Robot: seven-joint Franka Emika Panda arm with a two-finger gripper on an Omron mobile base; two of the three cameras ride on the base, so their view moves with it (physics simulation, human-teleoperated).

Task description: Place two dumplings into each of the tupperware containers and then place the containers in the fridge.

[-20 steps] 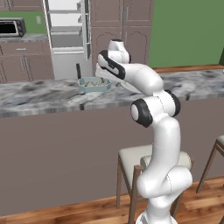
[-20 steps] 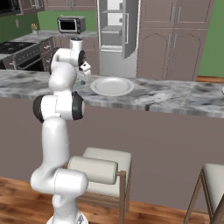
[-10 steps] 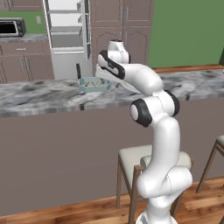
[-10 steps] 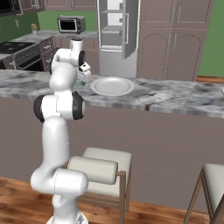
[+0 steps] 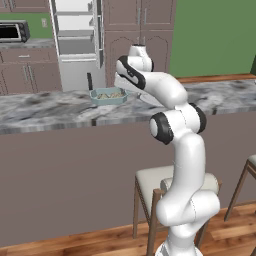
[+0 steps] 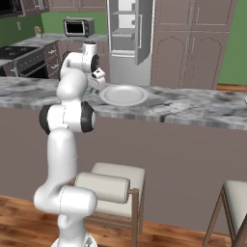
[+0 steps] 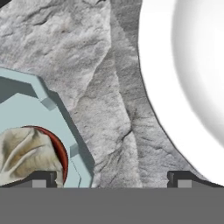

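A pale teal tupperware container [image 5: 107, 96] sits on the marble counter [image 5: 45, 107] with tan dumplings [image 5: 109, 93] inside it. In the hand view, the container's rim [image 7: 52, 109] is at the left with one dumpling [image 7: 26, 155] showing inside. My gripper [image 7: 111, 179] hovers low over bare counter between the container and the round white plate [image 7: 188, 74]. It is open, fingertips [image 7: 43, 178] wide apart, and holds nothing. From the right base view my hand [image 6: 96, 81] hangs just left of the plate [image 6: 124, 95]. The fridge [image 5: 75, 40] stands open behind the counter.
A black microwave [image 5: 12, 31] sits on the back counter at the left. Brown wooden cabinets [image 5: 140, 35] line the back wall. Stools [image 5: 165, 185] stand in front of the counter by my base. A stove [image 6: 19, 55] is at the far left.
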